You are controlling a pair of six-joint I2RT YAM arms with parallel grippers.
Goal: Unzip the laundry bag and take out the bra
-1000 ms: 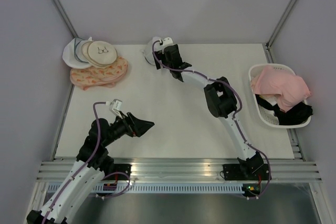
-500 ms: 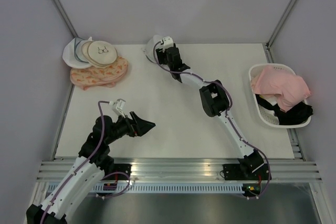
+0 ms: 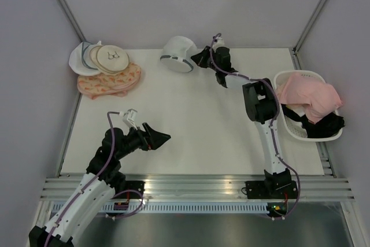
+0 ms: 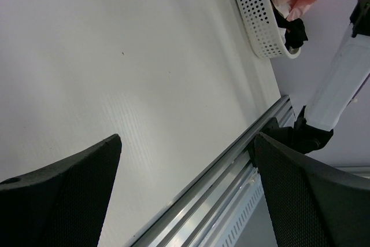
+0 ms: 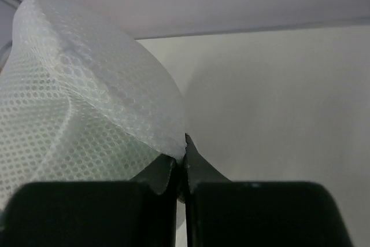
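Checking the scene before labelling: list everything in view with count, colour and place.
laundry bag: 1, white mesh, grey-blue rim, far middle of table
round pouches: a stack, count unclear, cream and white, far left corner
patterned bag: 1, pink, under that stack
basket: 1, white, right edge
pink garment: 1, in basket
black garment: 1, in basket, partly under the pink one
left pincer: 1, black, open, above near-left table
right pincer: 1, black, shut on laundry bag's edge

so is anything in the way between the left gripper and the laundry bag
Nothing visible. Only bare table lies between the open left gripper and the laundry bag near the far edge. The right gripper is shut on the bag's right rim, off that path.
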